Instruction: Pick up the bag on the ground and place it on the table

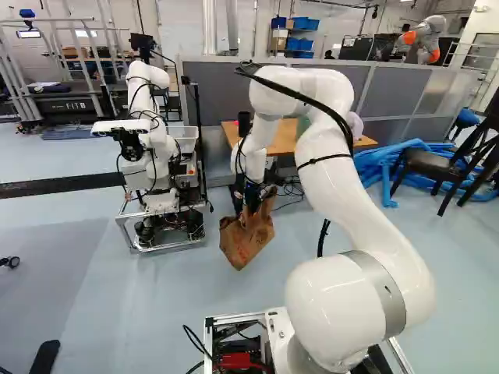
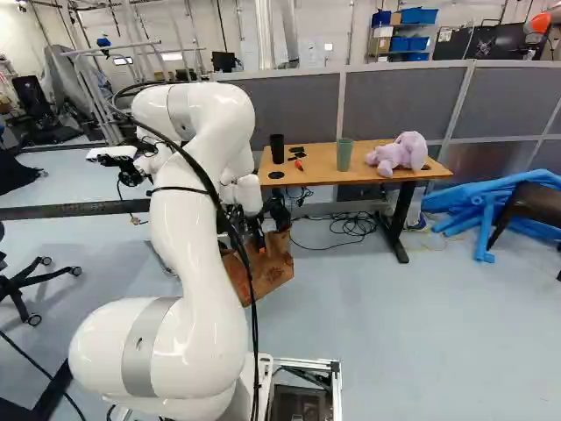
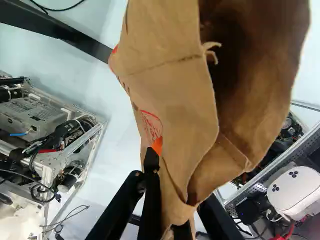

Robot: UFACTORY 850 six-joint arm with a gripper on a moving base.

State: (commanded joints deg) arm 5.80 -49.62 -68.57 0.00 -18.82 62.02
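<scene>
My gripper (image 1: 248,209) reaches down in front of the table, with the brown paper bag (image 1: 243,238) hanging tilted below it. In the wrist view the gripper (image 3: 169,200) is shut on the bag (image 3: 175,100), pinching the paper; one finger with an orange tip lies over the bag's printed side, and the bag's paper hides much of the other. The bag's mouth gapes beside the fingers. It is lower than the top of the wooden table (image 2: 317,163); whether its bottom touches the floor I cannot tell.
On the table stand a black cup (image 2: 277,148), a green cup (image 2: 344,154) and a purple plush toy (image 2: 399,154). Cables (image 2: 351,224) lie under it. Another robot (image 1: 153,167) is left of the bag. Blue tubes (image 2: 491,206) and a dark chair (image 2: 530,209) are to the table's right.
</scene>
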